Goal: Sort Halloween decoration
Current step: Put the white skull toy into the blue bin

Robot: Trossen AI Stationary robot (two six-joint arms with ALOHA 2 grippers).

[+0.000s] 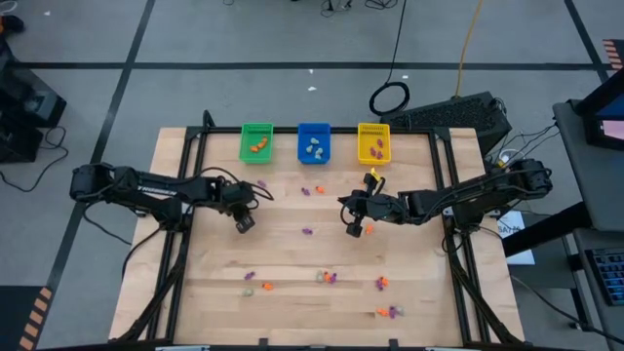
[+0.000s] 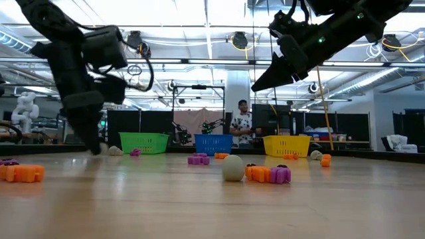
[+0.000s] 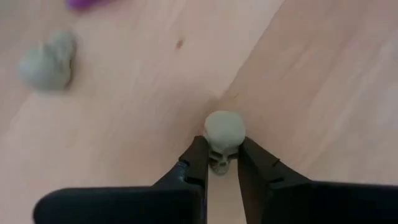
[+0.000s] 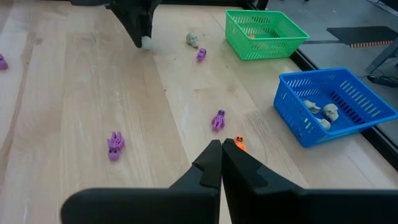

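left gripper (image 3: 222, 163) pinched a grey skull (image 3: 224, 140) at centre frame; right jaws clenched empty; a straight lift looked safest.

Bright, even overhead lighting.
Ceiling lights (image 2: 239, 41) flared in the low view; left wrist close-up was soft, shadows faint.

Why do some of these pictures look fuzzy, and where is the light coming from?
Left wrist view: the grey skull sits so close that it blurs, like the second skull. Low view: bright ceiling lights wash out the top; the near tabletop is soft. High view: even light, faint shadows.
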